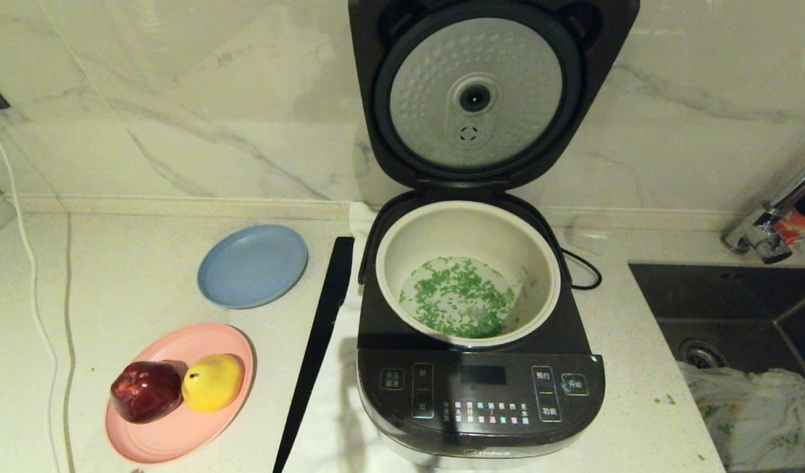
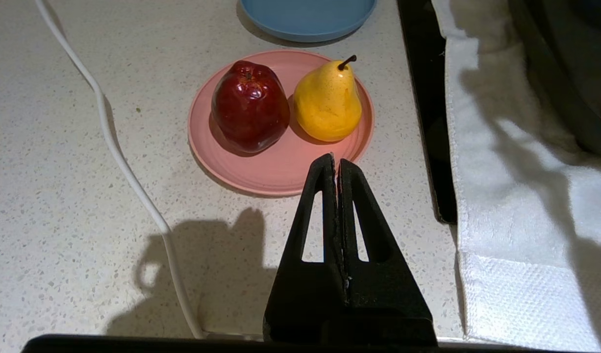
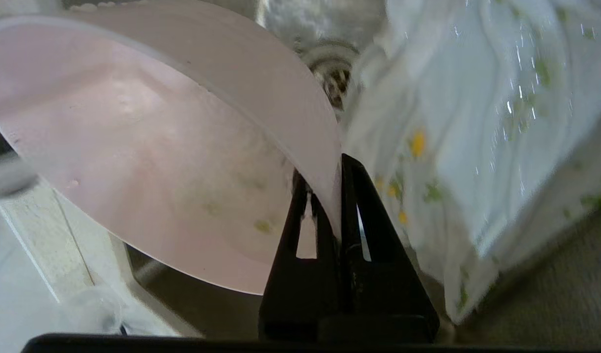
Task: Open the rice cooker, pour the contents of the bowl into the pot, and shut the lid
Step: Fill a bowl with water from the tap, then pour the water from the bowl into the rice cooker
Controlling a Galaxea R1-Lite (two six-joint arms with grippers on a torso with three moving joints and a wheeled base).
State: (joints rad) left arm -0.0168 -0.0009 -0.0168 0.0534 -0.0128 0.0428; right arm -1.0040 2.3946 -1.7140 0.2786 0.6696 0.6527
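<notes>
One bowl (image 3: 148, 166) (tilted) in right gripper (image 3: 330, 171)

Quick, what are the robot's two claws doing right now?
Left claw: closed, holding nothing, above the counter.
Right claw: closed on the bowl rim.

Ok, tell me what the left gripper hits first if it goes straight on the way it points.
Probably the pink plate, at its near rim, short of the pear. The left gripper points there, though its height is unclear.

Home kitchen: marble backsplash (image 1: 179, 98), sink (image 1: 724, 309), faucet (image 1: 770, 223).
</notes>
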